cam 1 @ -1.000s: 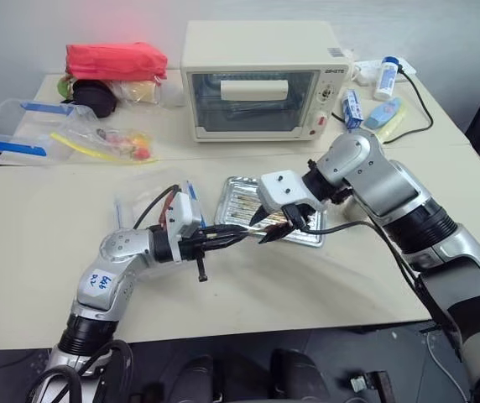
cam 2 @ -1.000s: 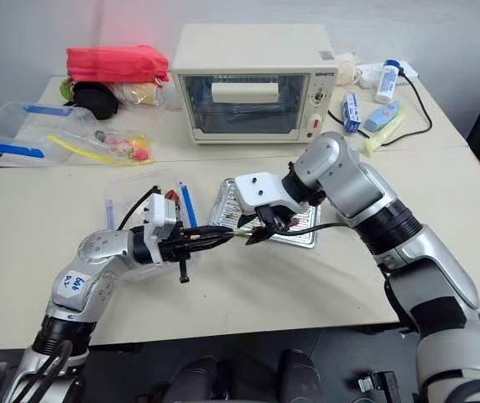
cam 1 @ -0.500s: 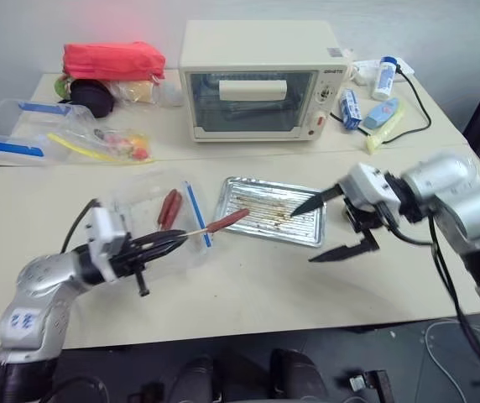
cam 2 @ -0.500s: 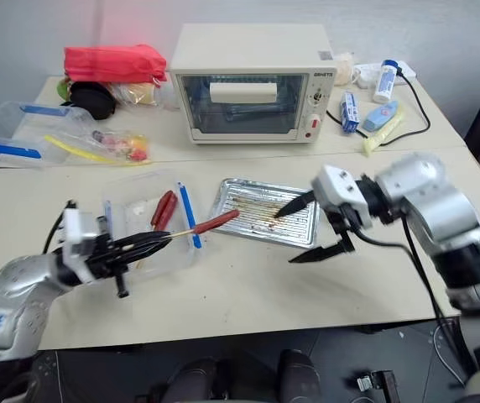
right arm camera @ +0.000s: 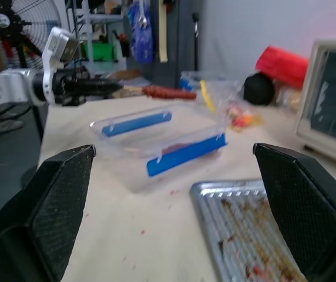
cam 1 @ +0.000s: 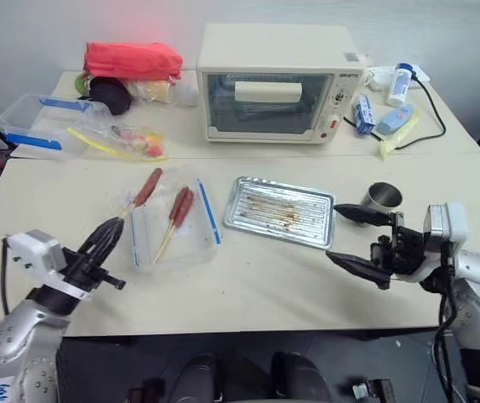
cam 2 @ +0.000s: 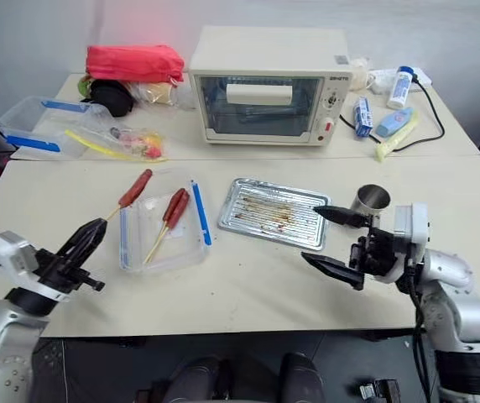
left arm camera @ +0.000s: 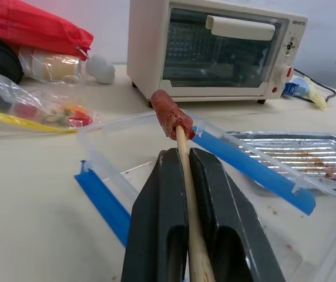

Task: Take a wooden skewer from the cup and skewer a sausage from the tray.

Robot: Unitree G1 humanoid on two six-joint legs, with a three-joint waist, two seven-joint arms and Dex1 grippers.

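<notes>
My left gripper (cam 1: 106,235) is shut on a wooden skewer (left arm camera: 184,161) at the table's near left. A reddish-brown sausage (cam 1: 148,186) sits on the skewer's far end, raised over the left edge of a clear box. In the left wrist view the stick runs between the closed fingers (left arm camera: 156,200) up to the sausage (left arm camera: 168,113). The stained silver tray (cam 1: 307,225) lies mid-table with no sausage in it. The steel cup (cam 1: 383,197) stands just right of the tray. My right gripper (cam 1: 351,238) hovers near the cup, open and holding nothing.
A clear box with blue strips (cam 1: 209,220) left of the tray holds two skewered sausages (cam 1: 179,206). A toaster oven (cam 1: 278,82) stands at the back, with bags and a red pouch (cam 1: 133,59) to its left and bottles and a cable to its right.
The two grippers have drawn apart. The left one pulled back to the left with the skewered sausage. The right one opened and swung to the right, beside the cup. The camera also shifted.
</notes>
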